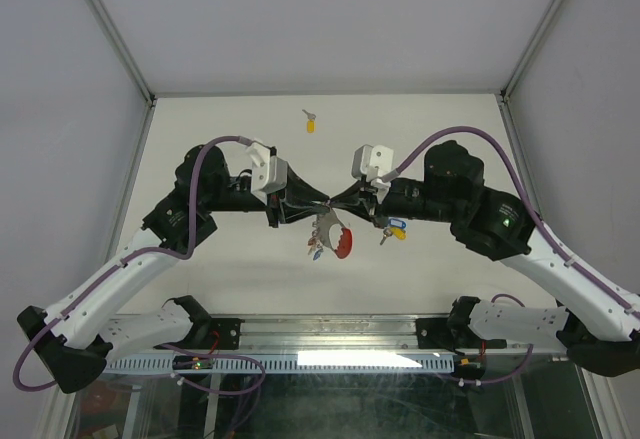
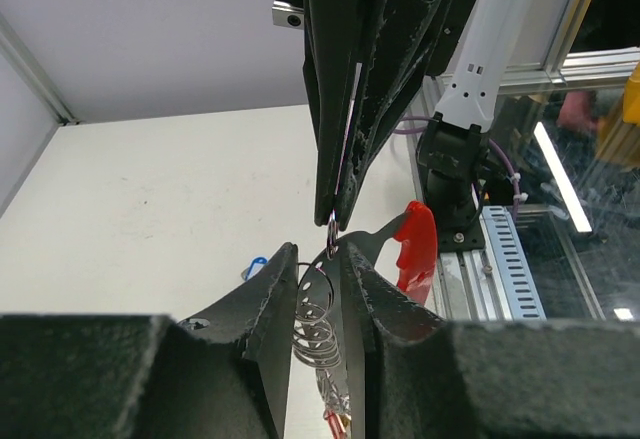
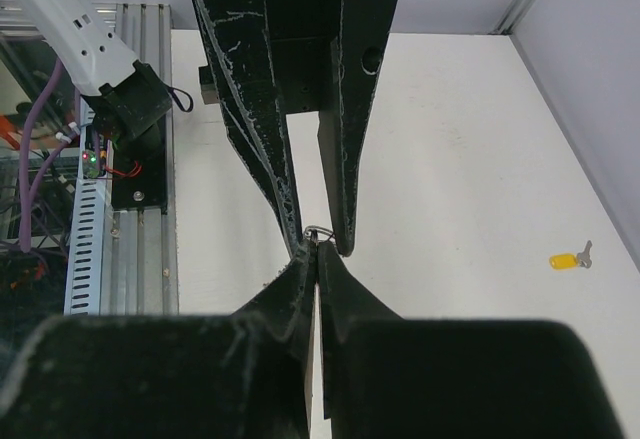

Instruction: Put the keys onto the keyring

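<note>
Keyring (image 1: 335,235) between left gripper (image 1: 322,202) and right gripper (image 1: 343,202); first key (image 1: 310,123) well behind it on the desk (image 1: 450,134), second key (image 1: 392,230) just right.

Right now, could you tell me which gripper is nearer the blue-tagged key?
Right. The blue-tagged key lies just by the right gripper; the left gripper is across the keyring from it.

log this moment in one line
left gripper: part open at keyring | right gripper: shut on keyring | yellow key: loose on table

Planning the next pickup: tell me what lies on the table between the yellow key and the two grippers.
Nothing. In the top view the table is bare between the yellow key and the spot where the left gripper and right gripper meet.
</note>
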You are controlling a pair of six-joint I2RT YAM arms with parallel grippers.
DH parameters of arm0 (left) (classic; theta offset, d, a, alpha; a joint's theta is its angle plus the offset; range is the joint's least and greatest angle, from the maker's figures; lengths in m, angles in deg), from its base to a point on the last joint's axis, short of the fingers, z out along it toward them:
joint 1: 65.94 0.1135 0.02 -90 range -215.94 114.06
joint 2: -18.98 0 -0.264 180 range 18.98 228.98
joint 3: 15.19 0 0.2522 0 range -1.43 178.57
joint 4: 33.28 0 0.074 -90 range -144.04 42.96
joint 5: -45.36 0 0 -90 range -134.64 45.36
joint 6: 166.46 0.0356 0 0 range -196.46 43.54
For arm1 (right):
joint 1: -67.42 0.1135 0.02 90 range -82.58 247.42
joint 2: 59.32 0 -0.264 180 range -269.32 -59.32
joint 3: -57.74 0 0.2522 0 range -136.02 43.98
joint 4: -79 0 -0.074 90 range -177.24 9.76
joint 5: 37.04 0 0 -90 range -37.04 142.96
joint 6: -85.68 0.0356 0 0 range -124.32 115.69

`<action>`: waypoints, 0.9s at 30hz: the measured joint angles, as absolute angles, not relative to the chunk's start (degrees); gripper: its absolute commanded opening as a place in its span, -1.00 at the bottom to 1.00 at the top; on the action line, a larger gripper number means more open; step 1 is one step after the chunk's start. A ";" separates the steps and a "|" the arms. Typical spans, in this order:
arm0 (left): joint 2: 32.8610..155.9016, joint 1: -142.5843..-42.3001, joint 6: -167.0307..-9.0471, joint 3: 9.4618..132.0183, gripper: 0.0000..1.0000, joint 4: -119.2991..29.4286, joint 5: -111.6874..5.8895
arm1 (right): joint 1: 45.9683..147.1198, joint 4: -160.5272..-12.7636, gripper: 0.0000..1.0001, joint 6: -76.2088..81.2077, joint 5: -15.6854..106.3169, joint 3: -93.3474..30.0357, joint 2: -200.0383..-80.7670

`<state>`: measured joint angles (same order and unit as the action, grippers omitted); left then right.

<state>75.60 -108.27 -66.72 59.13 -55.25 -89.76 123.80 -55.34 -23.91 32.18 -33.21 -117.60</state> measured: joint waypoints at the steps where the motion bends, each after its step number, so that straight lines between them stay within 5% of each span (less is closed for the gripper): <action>1: 75.60 -108.27 -66.68 59.19 -0.57 -55.31 -89.76 | 123.80 -55.34 -1.00 -23.91 32.18 -33.21 -117.67; 12: 75.60 -108.27 -66.44 59.30 -0.21 -55.79 -89.30 | 123.80 -55.56 -1.00 -23.91 33.27 -33.14 -118.30; 27: 74.50 -108.27 -65.87 60.00 -0.21 -58.72 -86.42 | 123.80 -55.58 -1.00 -23.84 37.78 -33.14 -117.63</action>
<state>74.50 -108.27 -65.87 60.00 -58.72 -86.42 123.80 -55.58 -23.84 37.78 -33.14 -117.63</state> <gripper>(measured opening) 0.388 0.006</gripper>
